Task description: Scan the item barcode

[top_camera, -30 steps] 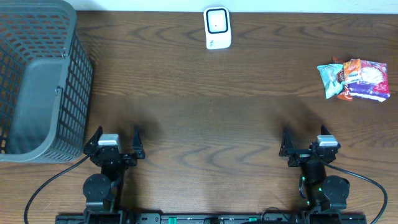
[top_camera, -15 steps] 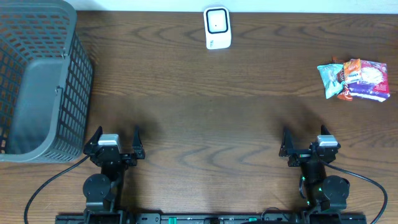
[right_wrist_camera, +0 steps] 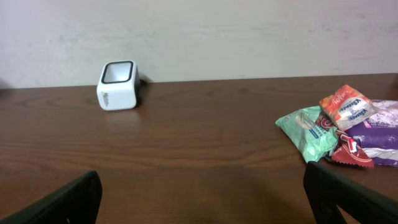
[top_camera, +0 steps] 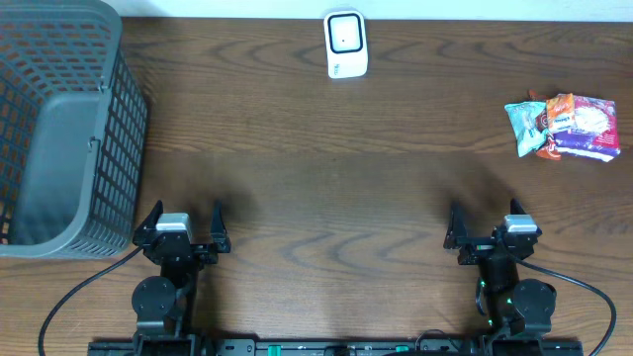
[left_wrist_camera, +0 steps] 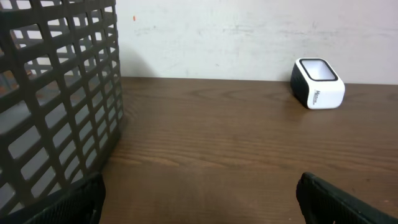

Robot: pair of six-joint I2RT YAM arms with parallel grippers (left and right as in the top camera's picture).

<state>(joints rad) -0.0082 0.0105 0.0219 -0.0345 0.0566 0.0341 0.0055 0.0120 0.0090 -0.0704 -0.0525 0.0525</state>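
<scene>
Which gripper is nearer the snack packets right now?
Right. The snack packets lie ahead and slightly to the right of the right gripper. The left gripper is far off on the other side, next to the basket.

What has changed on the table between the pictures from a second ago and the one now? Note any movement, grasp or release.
Nothing has visibly changed. The left pincer and the right pincer stay open and empty at the near edge. The scanner, the snack packets and the basket lie where they were.
</scene>
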